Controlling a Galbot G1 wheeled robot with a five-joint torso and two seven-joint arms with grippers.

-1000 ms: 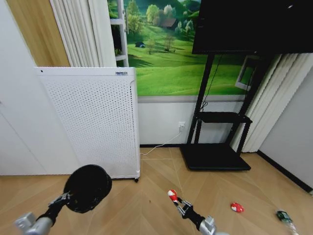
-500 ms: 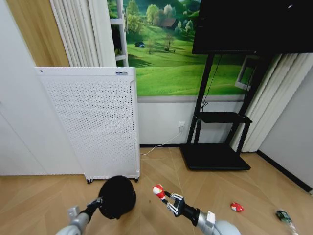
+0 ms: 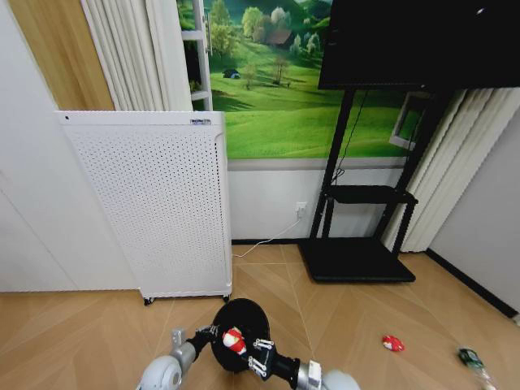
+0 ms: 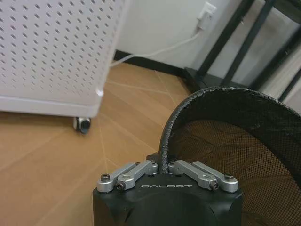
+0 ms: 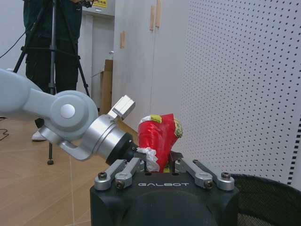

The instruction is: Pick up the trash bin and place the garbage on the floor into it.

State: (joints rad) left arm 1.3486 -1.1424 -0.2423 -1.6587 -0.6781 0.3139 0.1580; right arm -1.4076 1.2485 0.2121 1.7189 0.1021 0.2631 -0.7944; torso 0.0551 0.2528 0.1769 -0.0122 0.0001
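moved: both arms have swung inward, bringing bin and scrap together.
left gripper (image 4: 164,170): clamped on the trash bin (image 3: 241,331) rim, held off the floor.
right gripper (image 5: 160,165): pinching a red-and-white scrap (image 3: 234,340) over the bin mouth.
step: first drop.
next: likely release squarely over the opening.
left on floor: another scrap (image 3: 394,344), bottle (image 3: 470,357).

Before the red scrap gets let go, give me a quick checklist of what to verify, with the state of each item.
1. Left hand gripping the trash bin by its rim: ok.
2. Right hand shut on the red-and-white scrap: ok.
3. Scrap over the bin's opening: in the head view it overlaps the bin's mouth; true depth cannot tell.
4. Bin mouth turned up enough to catch it: ok.
5. All garbage collected: not ok; another red scrap and the greenish bottle lie on the floor.
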